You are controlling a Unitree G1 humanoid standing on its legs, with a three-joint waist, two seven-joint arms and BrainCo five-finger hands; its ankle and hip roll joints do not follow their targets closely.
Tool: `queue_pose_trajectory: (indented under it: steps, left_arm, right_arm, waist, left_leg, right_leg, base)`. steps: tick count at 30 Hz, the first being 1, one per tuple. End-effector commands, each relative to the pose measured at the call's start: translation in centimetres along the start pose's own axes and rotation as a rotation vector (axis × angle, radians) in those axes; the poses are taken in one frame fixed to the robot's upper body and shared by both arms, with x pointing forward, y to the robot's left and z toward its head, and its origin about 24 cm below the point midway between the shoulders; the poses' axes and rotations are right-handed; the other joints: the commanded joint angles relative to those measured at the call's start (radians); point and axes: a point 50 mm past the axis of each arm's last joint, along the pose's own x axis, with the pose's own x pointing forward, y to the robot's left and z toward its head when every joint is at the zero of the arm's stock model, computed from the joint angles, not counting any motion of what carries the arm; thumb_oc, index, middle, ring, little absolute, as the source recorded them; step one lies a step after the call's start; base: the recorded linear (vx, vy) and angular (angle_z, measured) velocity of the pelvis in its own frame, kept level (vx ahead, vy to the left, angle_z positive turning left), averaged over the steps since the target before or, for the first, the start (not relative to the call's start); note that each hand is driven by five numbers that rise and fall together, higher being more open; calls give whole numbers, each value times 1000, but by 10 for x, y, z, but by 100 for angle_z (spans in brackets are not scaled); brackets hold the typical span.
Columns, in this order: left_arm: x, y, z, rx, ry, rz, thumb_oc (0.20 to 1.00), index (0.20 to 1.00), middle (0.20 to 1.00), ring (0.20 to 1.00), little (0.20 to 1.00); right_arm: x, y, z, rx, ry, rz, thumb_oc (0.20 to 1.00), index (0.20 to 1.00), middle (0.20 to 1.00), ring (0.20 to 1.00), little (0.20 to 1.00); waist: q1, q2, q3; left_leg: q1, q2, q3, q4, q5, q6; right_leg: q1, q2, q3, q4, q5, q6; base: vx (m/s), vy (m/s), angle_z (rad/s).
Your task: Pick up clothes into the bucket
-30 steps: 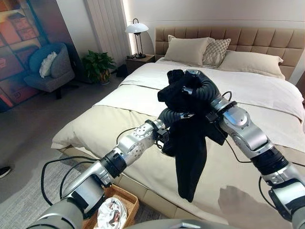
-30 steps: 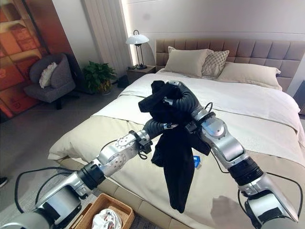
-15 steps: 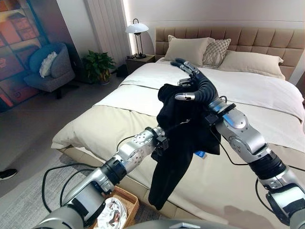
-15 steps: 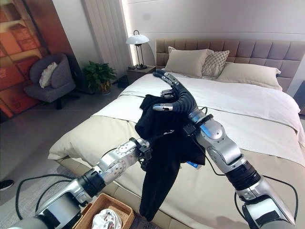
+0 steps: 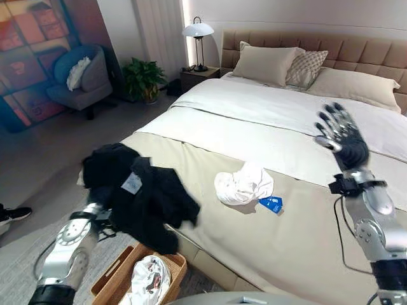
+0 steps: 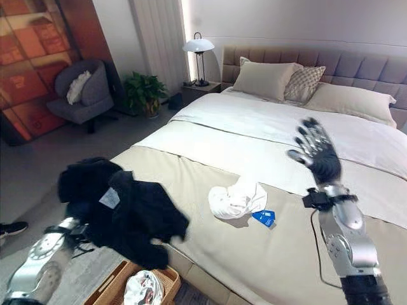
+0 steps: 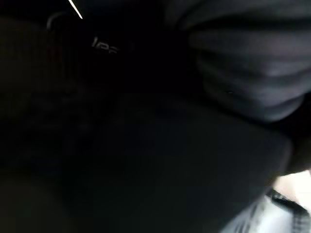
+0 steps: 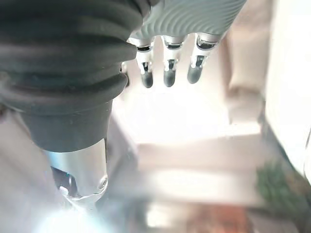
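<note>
Bed [image 5: 299, 248] | black garment [image 5: 137, 197] hides left robot hand | right robot hand [image 5: 340, 135] spread

Left robot hand under black garment [image 5: 137, 197], seemingly

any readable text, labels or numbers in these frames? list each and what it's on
None can be read.
Pale tag on the black garment: print too small to read.
Blue tag beside the white garment on the bed: too small to read.
Pale marks on dark cloth in the left wrist view: blurred, unreadable.
</note>
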Motion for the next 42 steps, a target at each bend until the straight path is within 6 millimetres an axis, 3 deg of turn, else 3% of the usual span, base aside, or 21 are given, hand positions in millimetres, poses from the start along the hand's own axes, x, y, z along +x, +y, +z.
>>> queue_pose_trajectory:
  steps: [1,3,6,12,17,22,29,33,35,42]
  left_arm:
    - [4,20,65,209,-323,114,200,200,200,200,200]
    - [-5,35,70,307,-338,203,200,200,200,200,200]
    - [-15,49,67,339,-324,260,200,200,200,200,200]
    - [-24,58,41,252,-259,371,200,200,200,200,200]
    - [-27,59,25,234,-221,453,200,200,200,200,200]
    - [-16,63,17,357,-180,546,200,200,200,200,200]
    - [5,61,10,311,-162,636,200,200,200,200,200]
    - [21,60,27,345,-215,673,200,200,200,200,200]
    - [32,63,40,382,-236,707,200,200,200,200,200]
    - [52,67,69,409,-289,745,200,200,200,200,200]
  right_arm:
    - [2,-20,12,-131,-82,-131,1000,1000,1000,1000,1000]
    - [-13,-50,-11,-264,44,-266,1000,1000,1000,1000,1000]
    - [-47,-81,-50,-507,311,-325,1000,1000,1000,1000,1000]
    - [-112,-79,-130,-458,707,-324,1000,1000,1000,1000,1000]
    - [-141,-81,-153,-485,879,-270,1000,1000,1000,1000,1000]
    - [-170,-88,-165,-577,1010,-266,1000,1000,1000,1000,1000]
    - [-158,-82,-166,-608,958,-267,1000,1000,1000,1000,1000]
    - [-139,-74,-164,-583,872,-294,1000,1000,1000,1000,1000]
    - [-120,-67,-159,-569,791,-296,1000,1000,1000,1000,1000]
    - [-97,-48,-155,-540,687,-266,1000,1000,1000,1000,1000]
  waist:
    - [2,-39,-18]
    - [4,-37,-5]
    - [3,-32,21]
    - [0,-28,103]
    - [3,-38,216]
    - [2,-59,300]
    - [0,-105,395]
    - [1,-122,443]
    - [-1,-132,474]
    - [-18,-165,476]
  left_leg:
    - [-36,-21,-53,118,-128,3]
    - [-46,-23,-58,118,-126,3]
    - [-72,-28,-67,126,-120,2]
    - [-153,-37,-77,172,-114,4]
    - [-299,-53,-86,274,-116,10]
    - [-461,-52,-102,387,-128,11]
    - [-664,-48,-101,504,-128,4]
    - [-763,-47,-112,544,-127,2]
    - [-815,-43,-122,579,-160,0]
    - [-965,-38,-138,614,-156,1]
  right_leg:
    - [-67,-58,-35,96,-3,36]
    - [-76,-59,-38,100,-3,36]
    - [-100,-61,-48,117,-5,34]
    - [-179,-66,-50,162,-3,30]
    - [-325,-76,-35,258,1,23]
    - [-471,-108,-38,365,-15,13]
    - [-656,-121,-39,452,-15,12]
    - [-747,-121,-46,486,-18,12]
    - [-793,-116,-45,519,-45,22]
    - [-926,-112,-59,527,-31,29]
  base:
    - [9,27,9]
    - [-18,31,10]
    - [-54,37,9]
    - [-93,28,7]
    - [-201,30,2]
    - [-137,23,14]
    - [-108,9,6]
    - [-66,1,2]
    - [15,-15,7]
    - [-7,13,4]
